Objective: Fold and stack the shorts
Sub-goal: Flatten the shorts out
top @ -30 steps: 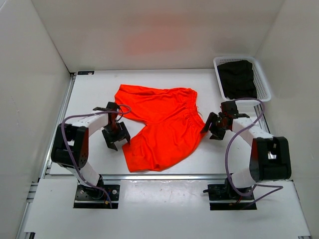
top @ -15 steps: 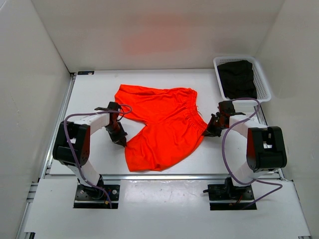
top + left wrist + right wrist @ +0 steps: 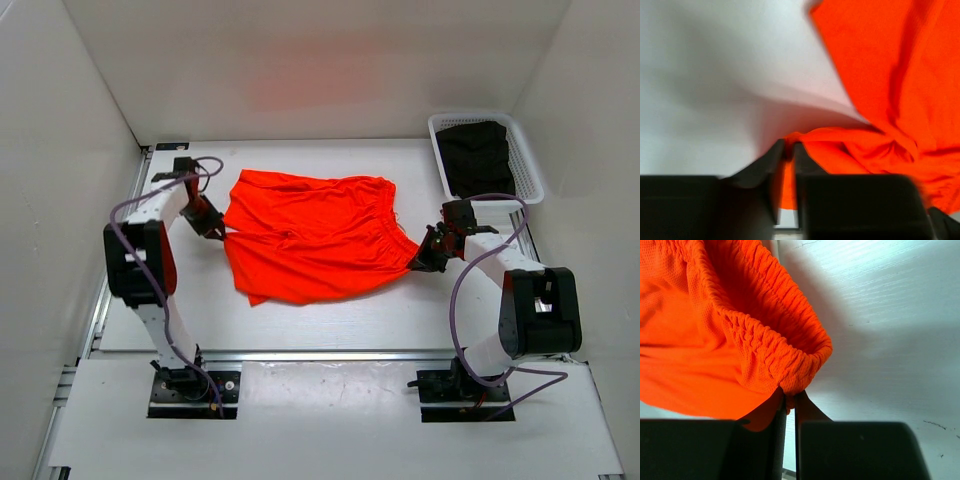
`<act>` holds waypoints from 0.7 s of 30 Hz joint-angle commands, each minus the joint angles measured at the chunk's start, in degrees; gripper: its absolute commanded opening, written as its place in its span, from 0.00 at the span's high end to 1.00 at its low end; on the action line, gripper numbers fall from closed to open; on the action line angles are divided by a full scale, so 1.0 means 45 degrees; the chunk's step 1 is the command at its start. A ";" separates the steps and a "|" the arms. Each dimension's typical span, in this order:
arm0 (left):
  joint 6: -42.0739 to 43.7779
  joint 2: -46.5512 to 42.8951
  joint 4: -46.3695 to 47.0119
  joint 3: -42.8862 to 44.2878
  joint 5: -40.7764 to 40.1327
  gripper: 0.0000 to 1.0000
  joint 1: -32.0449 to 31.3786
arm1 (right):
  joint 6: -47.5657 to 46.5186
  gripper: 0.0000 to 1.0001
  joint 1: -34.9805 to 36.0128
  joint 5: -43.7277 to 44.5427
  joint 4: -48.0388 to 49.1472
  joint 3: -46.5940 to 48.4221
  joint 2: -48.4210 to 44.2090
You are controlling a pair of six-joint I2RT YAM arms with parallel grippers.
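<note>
The neon-orange shorts [image 3: 310,235] lie spread across the middle of the table, the two legs side by side, with the gathered waistband [image 3: 388,215] on the right. My left gripper [image 3: 218,232] is at their left end, shut on a bunched bit of leg hem; in the left wrist view the orange fabric [image 3: 880,75] runs down between the jaws of the gripper [image 3: 788,150]. My right gripper [image 3: 422,262] is at the lower right corner, shut on the elastic waistband [image 3: 770,350], which the gripper [image 3: 790,401] pinches at its tips.
A white basket [image 3: 530,165] stands at the back right corner with a dark folded cloth [image 3: 478,158] inside. White walls enclose the table on three sides. A metal rail [image 3: 330,354] runs along the near edge.
Both grippers closed on the shorts. The left one carried the near leg's hem up and to the back left, bringing that leg beside the other. The right gripper stayed at the waistband corner.
</note>
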 commanded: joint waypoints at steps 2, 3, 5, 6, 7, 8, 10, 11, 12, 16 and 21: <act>0.0550 0.1468 -0.1684 0.2771 -0.0150 0.59 -0.0101 | -0.0069 1.00 -0.0029 -0.0096 -0.0058 0.0190 -0.0084; 0.0706 0.1295 -0.1882 0.3085 -0.0517 0.46 -0.0218 | -0.0069 1.00 -0.0029 -0.0096 -0.0058 0.0190 -0.0083; 0.0708 0.0633 -0.2254 0.3440 -0.1084 0.07 -0.0647 | 0.0049 1.00 -0.0029 -0.0096 -0.0058 0.0190 -0.0237; 0.0708 -0.0260 -0.2604 0.3440 -0.1783 0.00 -0.0823 | 0.0049 1.00 -0.0029 -0.0096 -0.0058 0.0190 -0.0239; 0.0708 -0.0791 -0.2742 0.3440 -0.2042 0.00 -0.0979 | 0.0049 1.00 -0.0029 -0.0096 -0.0058 0.0190 -0.0355; 0.0708 -0.1879 -0.2860 0.2705 -0.2218 0.00 -0.1232 | 0.0049 1.00 -0.0029 -0.0212 -0.0058 0.0190 -0.0356; 0.0708 -0.3011 -0.2861 0.1590 -0.2220 0.08 -0.1352 | 0.0049 1.00 -0.0029 -0.0213 -0.0058 0.0190 -0.0628; 0.0592 -0.3564 -0.2706 0.0212 -0.1950 0.14 -0.1661 | 0.0049 1.00 -0.0029 -0.0213 -0.0058 0.0190 -0.0630; 0.0591 -0.4092 -0.2550 -0.0556 -0.1695 0.35 -0.1780 | 0.0049 1.00 -0.0029 -0.0213 -0.0058 0.0190 -0.0630; -0.0072 -0.6240 -0.1321 -0.4229 0.0624 0.65 -0.2288 | 0.0049 1.00 -0.0029 -0.0350 -0.0195 0.0307 -0.0747; -0.0738 -0.6305 0.0067 -0.6403 0.1393 0.48 -0.3264 | 0.0049 1.00 -0.0029 -0.0350 -0.0195 0.0424 -0.0747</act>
